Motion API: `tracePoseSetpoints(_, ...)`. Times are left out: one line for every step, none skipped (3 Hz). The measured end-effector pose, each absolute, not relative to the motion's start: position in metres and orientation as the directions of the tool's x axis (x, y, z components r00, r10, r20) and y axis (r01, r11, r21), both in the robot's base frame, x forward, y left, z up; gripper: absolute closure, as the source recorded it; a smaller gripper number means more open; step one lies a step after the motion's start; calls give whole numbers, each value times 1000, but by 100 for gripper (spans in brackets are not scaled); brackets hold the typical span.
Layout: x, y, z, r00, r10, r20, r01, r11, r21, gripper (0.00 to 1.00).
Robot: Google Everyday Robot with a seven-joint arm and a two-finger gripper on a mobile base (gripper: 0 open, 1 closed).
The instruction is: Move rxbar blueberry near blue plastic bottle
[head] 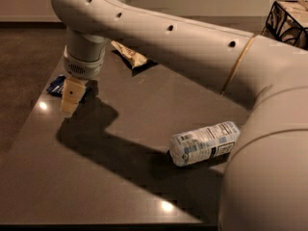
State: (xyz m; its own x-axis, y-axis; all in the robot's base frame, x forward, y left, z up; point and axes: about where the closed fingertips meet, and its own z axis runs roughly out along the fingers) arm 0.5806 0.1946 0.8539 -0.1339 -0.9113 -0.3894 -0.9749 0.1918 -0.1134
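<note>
In the camera view, the large pale arm reaches in from the right across the table [120, 186], its wrist pointing down at the left edge. The gripper [68, 108] hangs just beside the rxbar blueberry [56, 84]; whether it is released or clenched cannot be told. The blue plastic bottle [204, 143] lies on its side well apart from them. A chip bag [130, 57] lies at the far edge, and a wire basket [288, 19] stands beyond on the dark floor.

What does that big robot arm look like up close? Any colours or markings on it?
The arm is a fat, smooth off-white tube dotted with small dark holes, with a thin tan seam at one joint. A ribbed grey collar leads to the cream-yellow gripper, near the left edge of the table.
</note>
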Motion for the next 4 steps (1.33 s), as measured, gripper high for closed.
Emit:
tracePoseSetpoints(587,211,847,-121,-920,-372,-978,174,-112,0)
tracePoseSetpoints(590,224,840,-106,-928,-358,-983,152,-102,0)
tracePoseSetpoints(593,233,836,-99,-935,-339,-986,138,-92,17)
tracePoseSetpoints(591,240,835,-98,-940,-327,-989,130,-76,41)
